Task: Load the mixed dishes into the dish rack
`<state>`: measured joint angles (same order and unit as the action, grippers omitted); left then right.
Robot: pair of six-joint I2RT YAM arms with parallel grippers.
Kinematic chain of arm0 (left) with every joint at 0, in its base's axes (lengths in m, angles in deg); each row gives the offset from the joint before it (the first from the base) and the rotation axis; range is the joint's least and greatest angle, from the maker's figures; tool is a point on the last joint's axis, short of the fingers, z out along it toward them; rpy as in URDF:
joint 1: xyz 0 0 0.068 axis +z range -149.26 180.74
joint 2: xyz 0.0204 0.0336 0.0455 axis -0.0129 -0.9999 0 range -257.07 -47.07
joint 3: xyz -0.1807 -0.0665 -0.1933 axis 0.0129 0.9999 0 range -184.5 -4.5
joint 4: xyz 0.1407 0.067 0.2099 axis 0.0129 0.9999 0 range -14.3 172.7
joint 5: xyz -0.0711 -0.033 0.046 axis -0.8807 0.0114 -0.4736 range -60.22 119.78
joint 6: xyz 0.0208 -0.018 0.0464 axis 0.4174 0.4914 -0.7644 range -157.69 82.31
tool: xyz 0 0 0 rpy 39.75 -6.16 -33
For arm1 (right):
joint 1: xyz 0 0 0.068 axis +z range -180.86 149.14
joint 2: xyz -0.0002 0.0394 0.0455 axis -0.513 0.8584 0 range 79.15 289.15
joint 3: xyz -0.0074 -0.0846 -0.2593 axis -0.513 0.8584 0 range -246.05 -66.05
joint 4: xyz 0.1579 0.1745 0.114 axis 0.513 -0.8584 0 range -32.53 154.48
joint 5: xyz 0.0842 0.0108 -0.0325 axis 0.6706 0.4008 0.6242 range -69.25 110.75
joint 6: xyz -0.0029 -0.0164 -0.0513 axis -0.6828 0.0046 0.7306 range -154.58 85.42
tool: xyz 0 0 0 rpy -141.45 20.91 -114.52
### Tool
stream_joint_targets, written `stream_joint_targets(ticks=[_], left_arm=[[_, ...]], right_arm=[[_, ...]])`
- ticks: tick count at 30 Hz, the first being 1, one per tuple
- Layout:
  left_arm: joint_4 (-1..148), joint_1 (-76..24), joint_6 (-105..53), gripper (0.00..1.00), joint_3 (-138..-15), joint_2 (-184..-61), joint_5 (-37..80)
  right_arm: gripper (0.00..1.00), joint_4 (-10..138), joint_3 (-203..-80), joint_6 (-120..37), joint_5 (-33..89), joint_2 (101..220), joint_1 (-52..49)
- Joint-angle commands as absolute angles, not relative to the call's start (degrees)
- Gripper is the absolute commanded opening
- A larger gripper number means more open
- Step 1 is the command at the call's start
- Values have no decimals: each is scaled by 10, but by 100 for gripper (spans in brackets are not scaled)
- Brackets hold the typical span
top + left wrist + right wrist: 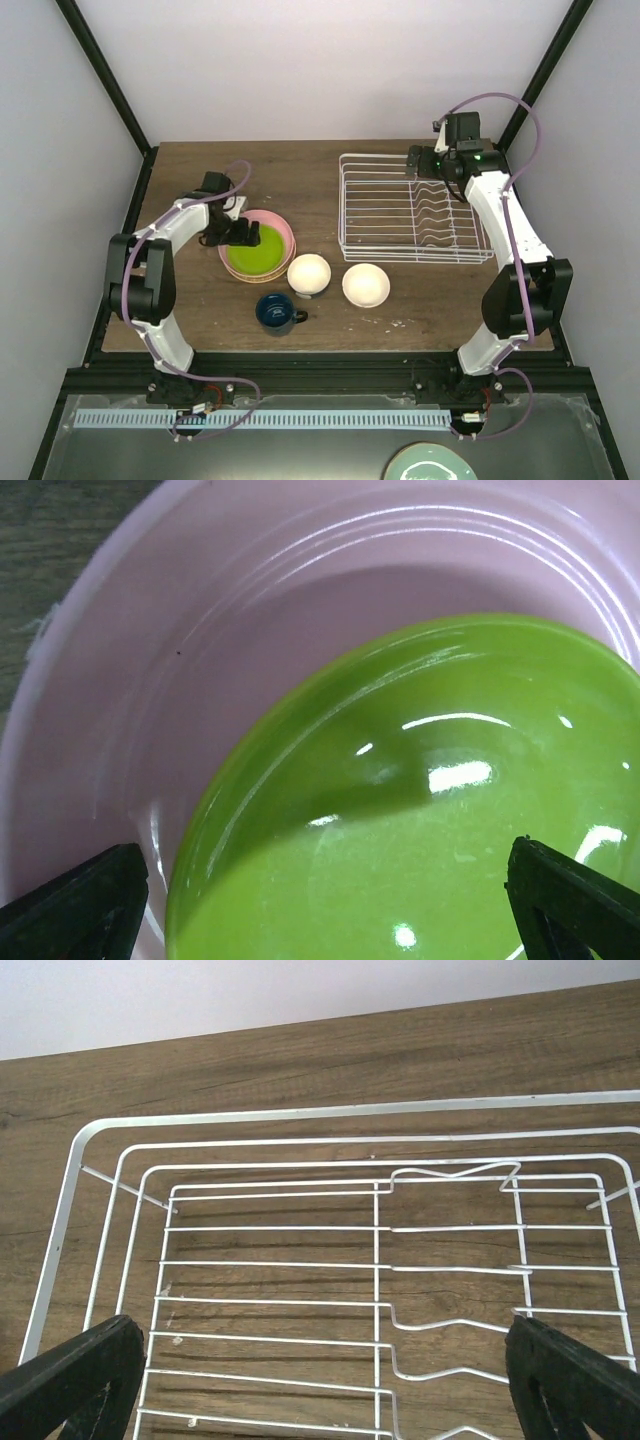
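The dishes all lie on the left and middle of the table (190,175), outside the rack (342,205). A lime green plate (255,255) sits inside a larger pink plate (283,229), off toward its near side so that a wide crescent of pink shows at the far and right rim. Just to the right of this stack stand two cream bowls, one (309,274) touching or nearly touching the pink rim and the other (366,285) a little further right. A dark blue mug (275,310) stands in front of the first bowl, its handle pointing right. The white wire rack occupies the far right part of the table, its plate dividers on its right side. The left gripper (243,236) hangs low over the left part of the green plate (450,810), jaws spread wide, one finger (80,910) above the pink plate (200,660) and gripping nothing. The right gripper (418,160) hovers above the far edge of the rack (350,1112), also spread wide and holding nothing. A pale teal plate (430,463) lies on the lower surface in front of the arm bases.
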<state>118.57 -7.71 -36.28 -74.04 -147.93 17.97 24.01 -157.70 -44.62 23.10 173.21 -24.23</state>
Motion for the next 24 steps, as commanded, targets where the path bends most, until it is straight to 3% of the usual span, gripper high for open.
stream_joint_targets(ticks=[1,8,13,24], left_arm=[[1169,-78,-371,100,-759,-1493,190],[1153,-78,-366,99,-734,-1495,166],[1154,-77,-365,91,-726,-1495,156],[1168,-78,-362,38,-697,-1462,152]], right_arm=[[100,228,-1572,-447,219,1718,-236],[100,226,-1583,-443,220,1733,-236],[100,224,-1597,-440,220,1745,-236],[100,204,-1648,-420,217,1787,-234]])
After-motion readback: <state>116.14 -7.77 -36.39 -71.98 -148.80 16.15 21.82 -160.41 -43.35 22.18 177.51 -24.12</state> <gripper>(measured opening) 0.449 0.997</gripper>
